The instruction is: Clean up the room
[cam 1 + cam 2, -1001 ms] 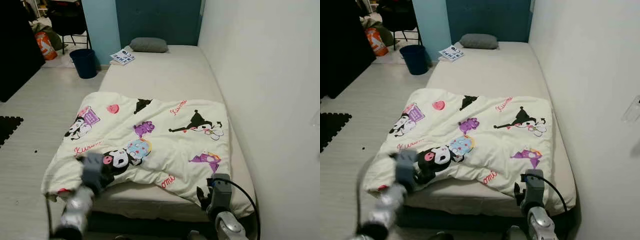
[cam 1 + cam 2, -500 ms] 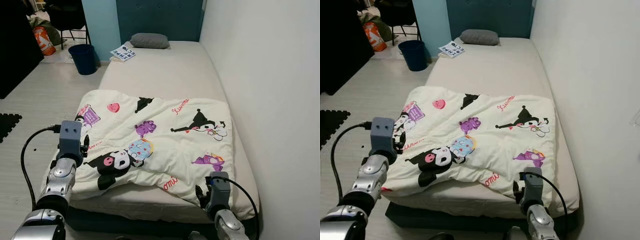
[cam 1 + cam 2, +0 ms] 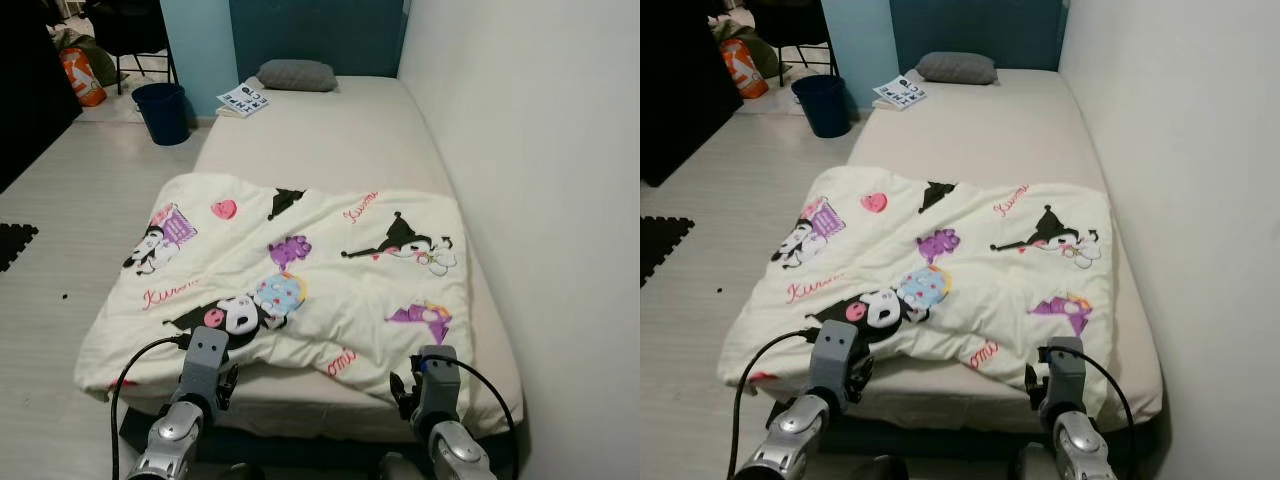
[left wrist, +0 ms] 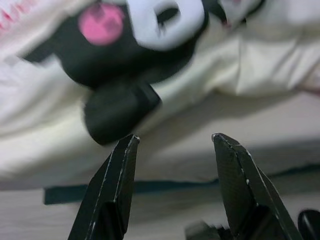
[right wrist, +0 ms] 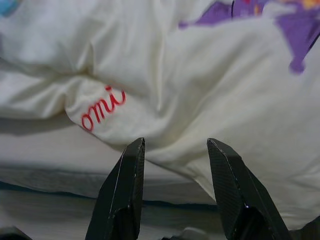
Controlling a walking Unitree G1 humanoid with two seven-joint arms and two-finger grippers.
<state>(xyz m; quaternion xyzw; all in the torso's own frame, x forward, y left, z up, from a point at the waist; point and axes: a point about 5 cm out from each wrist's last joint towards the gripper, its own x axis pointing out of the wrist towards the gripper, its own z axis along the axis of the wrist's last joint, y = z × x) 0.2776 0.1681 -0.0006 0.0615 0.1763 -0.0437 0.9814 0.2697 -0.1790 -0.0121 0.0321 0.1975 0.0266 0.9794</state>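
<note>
Single bed with a bare beige mattress (image 3: 330,150) standing along a white wall, seen from its foot end; a cream quilt printed with black, purple and pink cartoon figures (image 3: 300,275) lies rumpled across the lower half of the bed, its left edge hanging over the side toward the pale plank floor (image 3: 90,230) and its near edge folded back in creases. The left gripper (image 4: 172,145) hovers just off the quilt's near-left edge, fingers parted wide and holding nothing; the right gripper (image 5: 175,150) hovers likewise at the near-right corner, fingers wide apart and empty, the red lettering of the print ahead to the left. At the head end rest a grey pillow (image 3: 296,75) and, beside it, a printed white booklet (image 3: 243,99); a dark blue bin (image 3: 162,112) stands on the floor near that corner. Judged from this state, the tidying is at an early stage: the quilt is neither grasped nor spread flat, and the booklet remains to be put away
</note>
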